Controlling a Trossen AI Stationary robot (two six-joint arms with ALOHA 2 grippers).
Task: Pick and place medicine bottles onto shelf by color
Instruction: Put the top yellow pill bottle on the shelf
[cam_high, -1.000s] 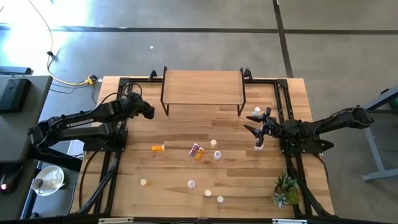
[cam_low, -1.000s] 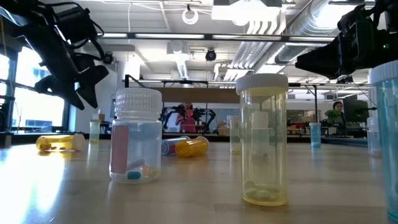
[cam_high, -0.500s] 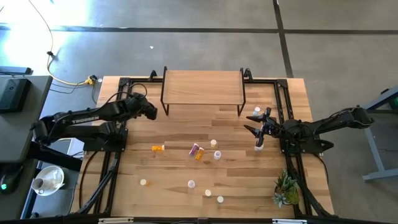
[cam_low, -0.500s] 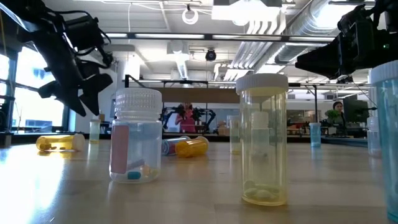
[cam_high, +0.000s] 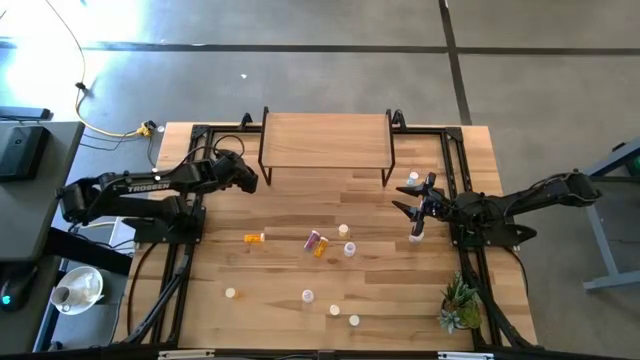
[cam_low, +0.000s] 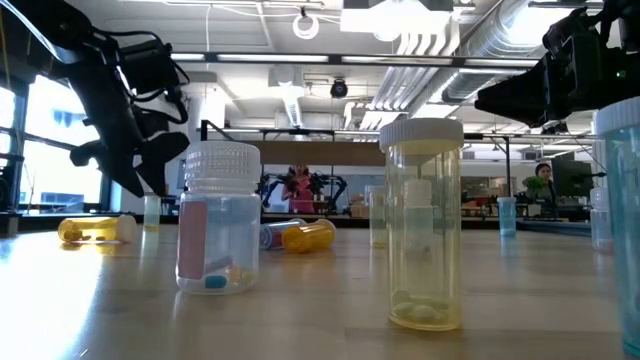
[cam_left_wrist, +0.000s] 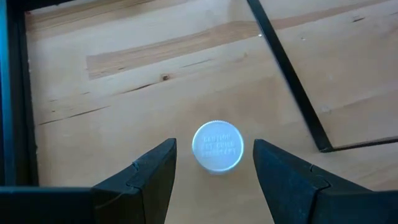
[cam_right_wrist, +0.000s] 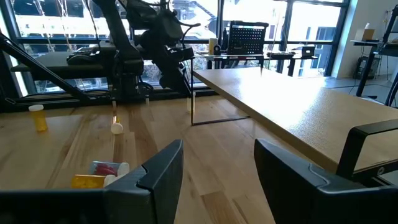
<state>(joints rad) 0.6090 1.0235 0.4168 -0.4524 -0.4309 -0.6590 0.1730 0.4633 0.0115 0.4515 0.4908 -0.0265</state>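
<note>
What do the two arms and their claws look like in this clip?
Both arms are dark, nearly black, jointed links. The left arm carries white lettering along its forearm link; the right arm shows no readable marking. The left claw and right claw each have two dark, flat, wedge-shaped fingers.

The left arm is extended inward, its hand (cam_high: 248, 181) pointed downward, fingers (cam_left_wrist: 146, 177) spread apart. The right arm is stretched inward, its hand (cam_high: 408, 208) held level, fingers (cam_right_wrist: 163, 171) spread, nothing gripped.
</note>
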